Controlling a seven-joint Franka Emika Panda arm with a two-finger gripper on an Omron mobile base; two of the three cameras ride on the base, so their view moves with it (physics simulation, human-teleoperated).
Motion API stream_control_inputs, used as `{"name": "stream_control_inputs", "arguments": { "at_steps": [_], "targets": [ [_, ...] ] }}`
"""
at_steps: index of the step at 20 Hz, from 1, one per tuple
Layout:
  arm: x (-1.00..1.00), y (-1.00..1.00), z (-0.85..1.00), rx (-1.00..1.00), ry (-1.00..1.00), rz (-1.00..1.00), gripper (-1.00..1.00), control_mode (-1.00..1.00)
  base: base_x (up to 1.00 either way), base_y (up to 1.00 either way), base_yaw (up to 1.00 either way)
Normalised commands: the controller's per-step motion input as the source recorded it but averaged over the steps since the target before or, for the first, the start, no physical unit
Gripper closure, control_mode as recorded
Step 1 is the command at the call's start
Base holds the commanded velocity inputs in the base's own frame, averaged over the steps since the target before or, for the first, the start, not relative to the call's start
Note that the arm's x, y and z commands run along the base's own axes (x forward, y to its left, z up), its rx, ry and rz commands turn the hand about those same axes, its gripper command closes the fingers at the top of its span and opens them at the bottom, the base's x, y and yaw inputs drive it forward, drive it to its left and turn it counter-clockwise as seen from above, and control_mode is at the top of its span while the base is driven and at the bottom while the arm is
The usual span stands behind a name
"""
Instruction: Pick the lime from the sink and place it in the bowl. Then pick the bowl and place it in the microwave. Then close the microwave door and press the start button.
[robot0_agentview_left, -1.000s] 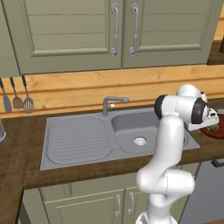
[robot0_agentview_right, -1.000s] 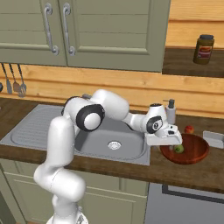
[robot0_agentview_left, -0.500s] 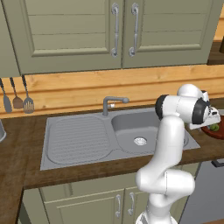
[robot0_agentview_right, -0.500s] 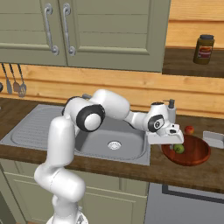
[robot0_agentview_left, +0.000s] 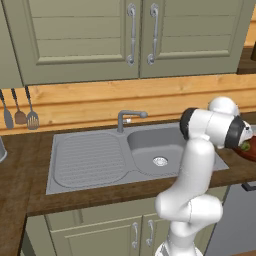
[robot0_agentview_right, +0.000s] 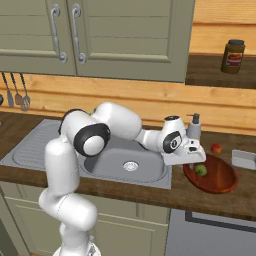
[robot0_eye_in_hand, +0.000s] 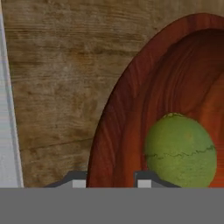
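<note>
One lime lies inside the bowl, on its left half, free of the gripper. From the hand camera the lime sits just right of the two fingertips, which straddle the bowl's near rim, closed on it. The bowl is tilted, being lifted off the wooden counter, right of the sink. A red fruit sits just beyond the bowl.

open counter around the bowl; soap bottle, red fruit just behind
</note>
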Motion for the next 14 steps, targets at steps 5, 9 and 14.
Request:
{"name": "stream_control_inputs", "arguments": {
  "at_steps": [5,9,14],
  "targets": [
    [-0.12,0.23,0.2,-0.11,0.0,0.22,1.0,-1.0,0.0,0.0,0.0],
    [-0.36,0.02,0.64,-0.07,0.0,0.32,1.0,-1.0,0.0,0.0,0.0],
    [-0.6,0.08,0.65,-0.09,-0.03,0.4,1.0,-1.0,0.0,0.0,0.0]
  ]
}}
